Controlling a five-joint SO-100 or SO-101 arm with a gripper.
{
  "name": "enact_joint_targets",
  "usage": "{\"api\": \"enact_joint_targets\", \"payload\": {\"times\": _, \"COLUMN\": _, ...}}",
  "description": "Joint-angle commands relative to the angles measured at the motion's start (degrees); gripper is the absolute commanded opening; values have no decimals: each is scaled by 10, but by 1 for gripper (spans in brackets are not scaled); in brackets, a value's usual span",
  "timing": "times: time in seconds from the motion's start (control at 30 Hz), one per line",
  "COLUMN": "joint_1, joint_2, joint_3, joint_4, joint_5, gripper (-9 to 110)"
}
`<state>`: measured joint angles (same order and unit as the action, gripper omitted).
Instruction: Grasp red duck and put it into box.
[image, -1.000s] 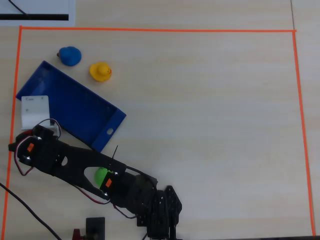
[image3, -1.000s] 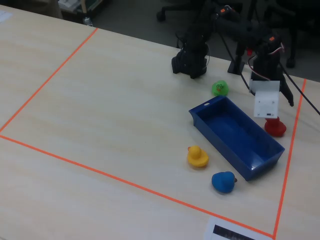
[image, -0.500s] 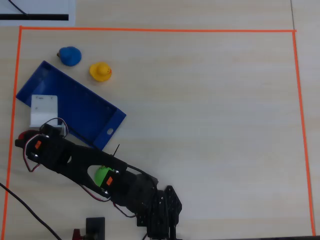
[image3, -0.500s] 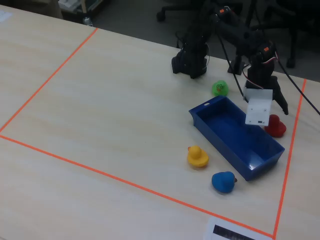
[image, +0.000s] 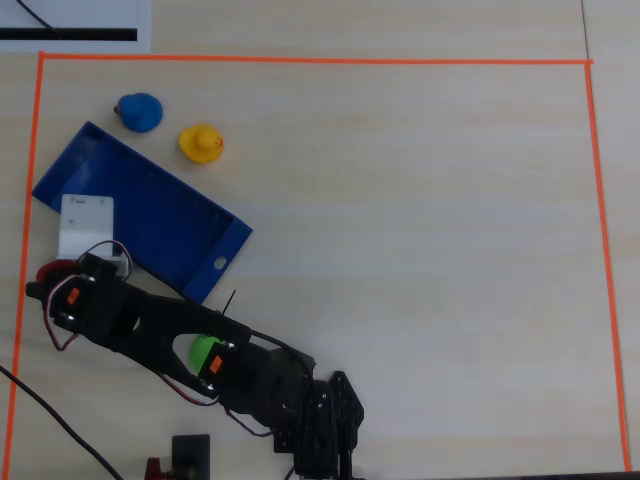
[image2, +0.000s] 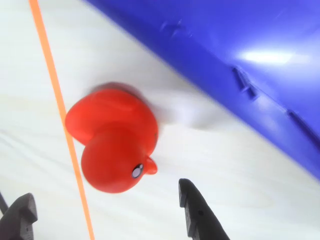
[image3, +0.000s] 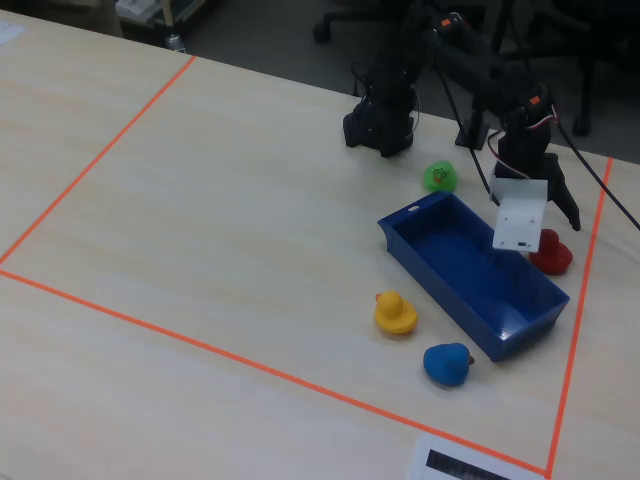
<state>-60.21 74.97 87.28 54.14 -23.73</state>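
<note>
The red duck (image2: 112, 145) sits on the table just ahead of the claw (image2: 107, 210), slightly toward its left finger in the wrist view, just inside the orange tape line (image2: 60, 107). The claw is released, holding nothing. The blue box (image2: 240, 65) lies just beyond the duck.

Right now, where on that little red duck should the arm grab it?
Probably across the round body of the red duck, coming down from above. It lies on the table beside the blue box, and the open gripper already hangs near it.
</note>
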Motion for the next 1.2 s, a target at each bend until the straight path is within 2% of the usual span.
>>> {"api": "enact_joint_targets", "payload": {"times": 0.0, "joint_1": -8, "joint_2": -6, "joint_3": -15, "joint_4": -15, "joint_5": 4, "gripper": 38}}
{"api": "enact_joint_targets", "payload": {"times": 0.83, "joint_1": 4, "joint_2": -69, "joint_3": -72, "joint_4": -49, "joint_5": 40, "gripper": 36}}
{"api": "enact_joint_targets", "payload": {"times": 1.1, "joint_1": 11, "joint_2": -75, "joint_3": -99, "joint_4": -45, "joint_5": 52, "gripper": 30}}
{"api": "enact_joint_targets", "payload": {"times": 1.17, "joint_1": 11, "joint_2": -78, "joint_3": -101, "joint_4": -44, "joint_5": 50, "gripper": 21}}
